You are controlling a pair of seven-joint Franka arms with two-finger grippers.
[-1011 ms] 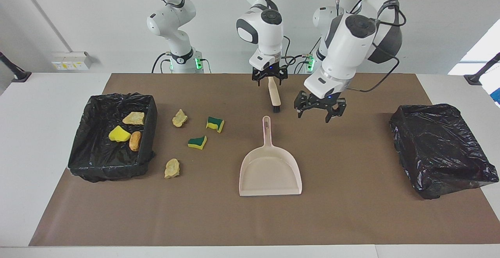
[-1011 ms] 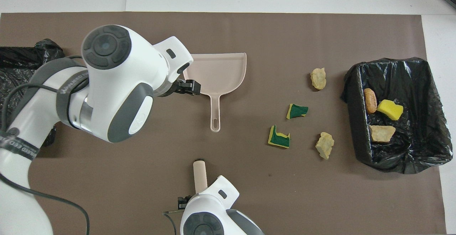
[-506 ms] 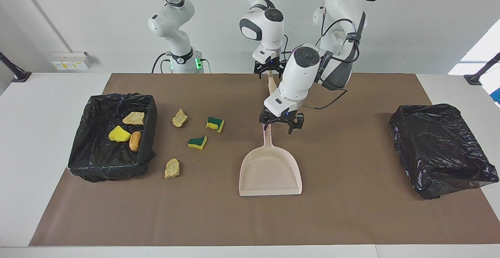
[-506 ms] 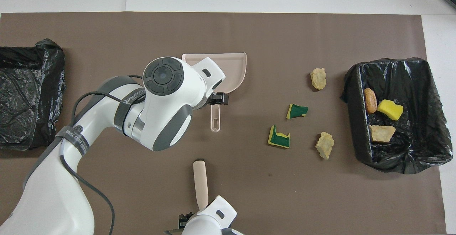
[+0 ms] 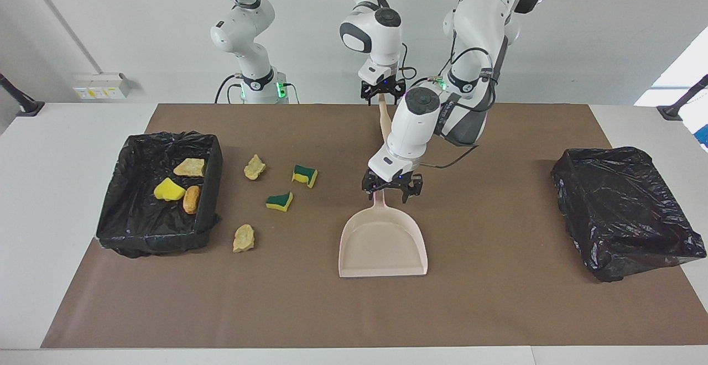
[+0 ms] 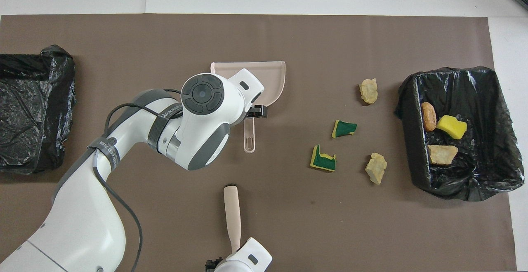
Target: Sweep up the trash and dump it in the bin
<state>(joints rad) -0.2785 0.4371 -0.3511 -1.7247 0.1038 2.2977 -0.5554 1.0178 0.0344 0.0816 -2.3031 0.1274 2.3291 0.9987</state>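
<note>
Plainly, the dustpan (image 5: 381,243) is laid flat on the brown mat (image 5: 498,309) with its mouth turned away from the robots, so that its handle (image 5: 379,202) is offered to the left gripper (image 5: 389,192). That gripper is lowered over the handle close to the pan, its fingers spread on either side and not seen to pinch it; a lift of the pan is judged to be in preparation. At the dustpan's twelve o'clock in the facing view, the hand brush (image 5: 383,121) is met at its upper end by the right gripper (image 5: 381,93); whether it is clamped cannot be told. Four pieces of trash lie loose on the mat at the dustpan's nine to ten o'clock in that view: two pale wads (image 5: 254,167) (image 5: 243,238) and two green-and-yellow sponge chunks (image 5: 305,175) (image 5: 279,202). Three more are already in the black-lined bin (image 5: 160,240) just beside them. A second lined bin (image 5: 625,227) is set at three o'clock. From the facing view the left gripper's height and spread are read, though the brush's lower part is hidden by the left arm. In the overhead view the left gripper is mostly covered by its own wrist, but much of the brush's pale handle (image 6: 232,214) is shown, as is the free end of the dustpan's handle.
</note>
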